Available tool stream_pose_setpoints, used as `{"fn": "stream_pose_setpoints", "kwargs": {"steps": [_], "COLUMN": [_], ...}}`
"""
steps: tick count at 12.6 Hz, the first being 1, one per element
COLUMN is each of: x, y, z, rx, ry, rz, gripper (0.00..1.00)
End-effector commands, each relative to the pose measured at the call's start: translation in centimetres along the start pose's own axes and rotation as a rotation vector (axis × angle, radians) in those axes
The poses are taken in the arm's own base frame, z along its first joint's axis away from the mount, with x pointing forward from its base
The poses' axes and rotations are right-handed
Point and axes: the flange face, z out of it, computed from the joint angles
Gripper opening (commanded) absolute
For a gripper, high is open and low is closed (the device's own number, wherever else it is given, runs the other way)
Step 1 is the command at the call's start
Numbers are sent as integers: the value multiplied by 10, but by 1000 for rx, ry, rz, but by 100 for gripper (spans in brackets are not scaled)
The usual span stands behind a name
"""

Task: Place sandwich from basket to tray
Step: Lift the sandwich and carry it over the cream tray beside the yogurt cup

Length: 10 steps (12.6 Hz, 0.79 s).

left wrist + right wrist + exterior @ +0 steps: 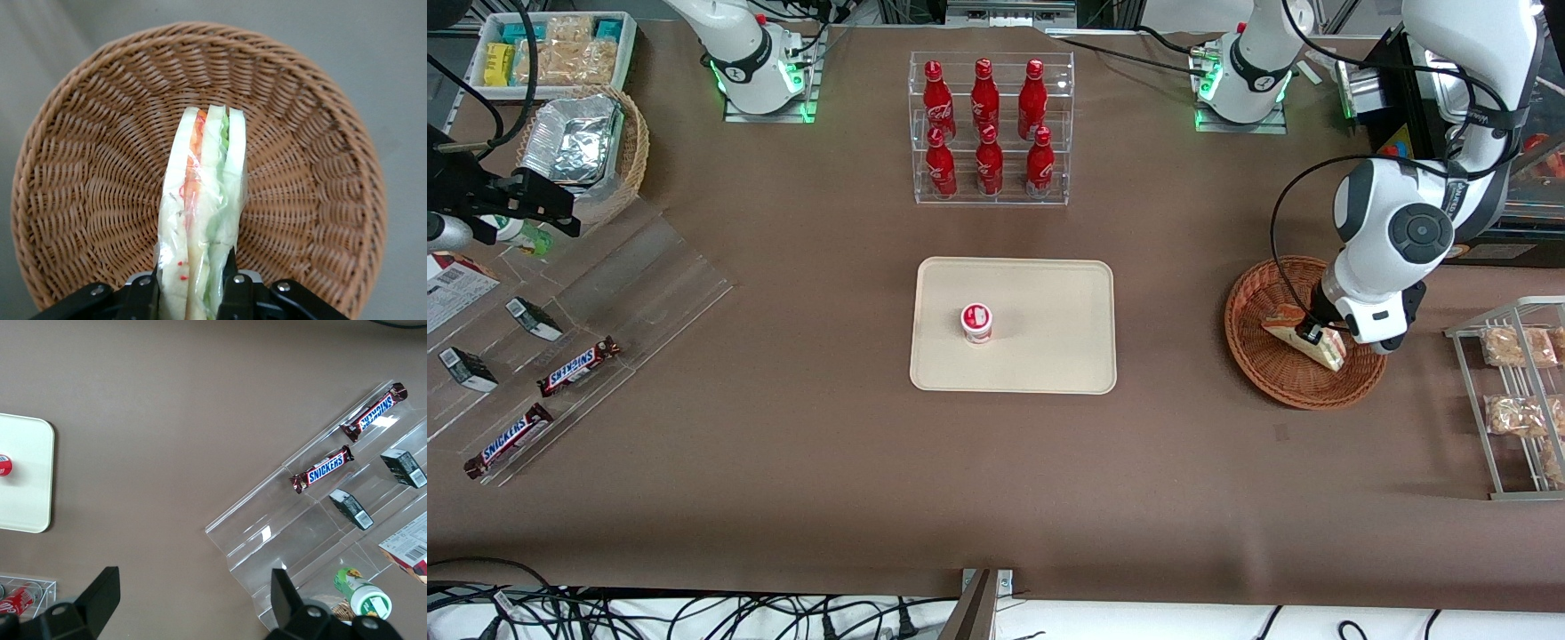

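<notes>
One sandwich (203,213) stands on edge in the basket (1303,391), toward the working arm's end of the table; the gripper (193,293) pinches its wrapped end, one finger pressed to each bread face; the tray (1049,356) sits mid-table, well apart, carrying a small red-lidded cup (976,322); farther from the front camera, six red bottles (985,124) fill a clear rack (991,197).

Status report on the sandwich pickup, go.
Left gripper down in reddish-brown wicker basket, shut on wrapped triangular sandwich. Sandwich not lifted. Beige tray holds small red-lidded cup.
</notes>
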Motion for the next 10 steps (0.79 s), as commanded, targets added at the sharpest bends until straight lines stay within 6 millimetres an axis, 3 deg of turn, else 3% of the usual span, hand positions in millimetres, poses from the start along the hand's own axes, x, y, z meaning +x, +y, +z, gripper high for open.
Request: {"fn": "stream_pose_setpoints", "kwargs": {"steps": [1,3,6,8,10], "x": [-2,-13,-53,-95,-143], "y": [18,37,69,88,103], "z": [-53,-99,-167,-192,-201], "rx": [48,103,99,70,38], "ry": [13,-8,-59,-71,-87], "rz": [73,163,336,410,490], "gripper": [27,28,32,32,32]}}
